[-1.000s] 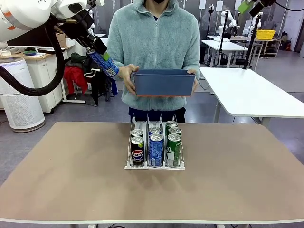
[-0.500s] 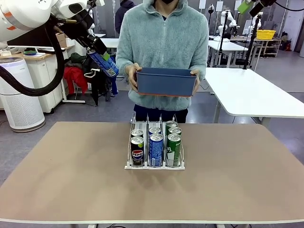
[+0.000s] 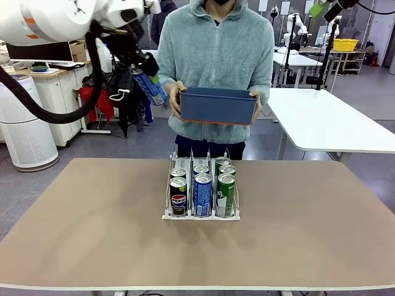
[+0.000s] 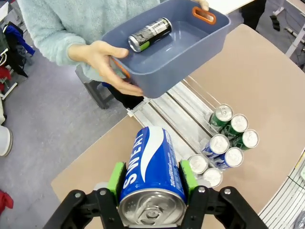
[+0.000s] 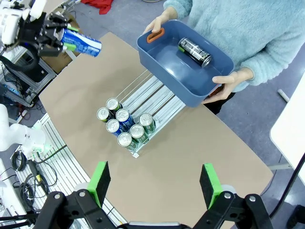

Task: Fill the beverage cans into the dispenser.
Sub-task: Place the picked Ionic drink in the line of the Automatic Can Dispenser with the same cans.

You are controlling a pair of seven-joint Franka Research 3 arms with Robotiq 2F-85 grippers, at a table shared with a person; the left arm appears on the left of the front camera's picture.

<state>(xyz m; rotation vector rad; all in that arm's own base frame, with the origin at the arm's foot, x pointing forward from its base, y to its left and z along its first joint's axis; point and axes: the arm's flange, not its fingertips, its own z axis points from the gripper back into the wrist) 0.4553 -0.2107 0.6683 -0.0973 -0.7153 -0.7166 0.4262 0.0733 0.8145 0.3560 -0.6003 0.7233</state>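
Aloft, 1 blue can (image 4: 151, 157) is clamped in the left tool (image 4: 151, 177), presumably for the blue lane of the dispenser (image 3: 191, 154); the right tool (image 5: 156, 183) is spread wide, empty.

"SWEAT" on blue can (image 4: 151, 167); "pepsi" on front black can (image 3: 178, 200)

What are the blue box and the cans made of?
The blue box looks like matte plastic: smooth moulded walls, orange-rimmed handle holes. The cans seem to be metal, probably aluminium: shiny silver tops, glossy printed sides.
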